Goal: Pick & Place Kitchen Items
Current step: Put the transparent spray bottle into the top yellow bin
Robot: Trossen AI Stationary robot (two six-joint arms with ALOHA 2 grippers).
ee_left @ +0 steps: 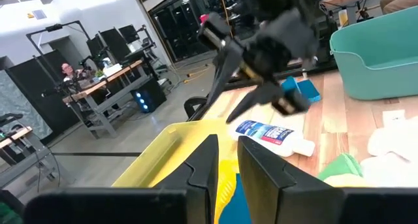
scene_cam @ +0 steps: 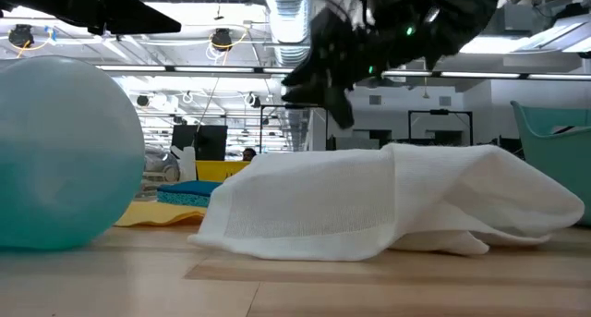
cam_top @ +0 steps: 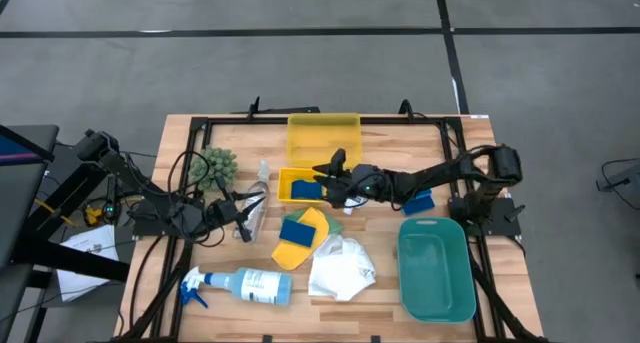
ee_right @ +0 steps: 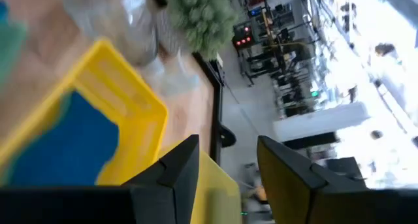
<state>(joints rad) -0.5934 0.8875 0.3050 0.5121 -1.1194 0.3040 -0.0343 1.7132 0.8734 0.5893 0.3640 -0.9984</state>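
My right gripper [cam_top: 331, 170] hangs open above the small yellow tray [cam_top: 285, 176], near its far right corner, with nothing between its fingers [ee_right: 228, 160]. A blue sponge [cam_top: 306, 190] lies in that tray. My left gripper [cam_top: 245, 221] waits at the table's left beside the clear spray bottle [cam_top: 258, 199], fingers nearly together and empty [ee_left: 226, 165]. A second blue sponge [cam_top: 295, 231] lies on the yellow cloth [cam_top: 312, 226]. The white cloth [cam_top: 340, 268] lies crumpled near the front. The blue-white spray bottle [cam_top: 243, 284] lies on its side at front left. A small white bottle [ee_left: 274, 136] lies under my right arm.
A large yellow tray [cam_top: 323, 138] stands at the far edge, a teal bin [cam_top: 436, 268] at the front right. A green bushy plant [cam_top: 216, 166] stands far left. A blue dustpan-like thing lies beside my right arm. A black frame runs along the table's edges.
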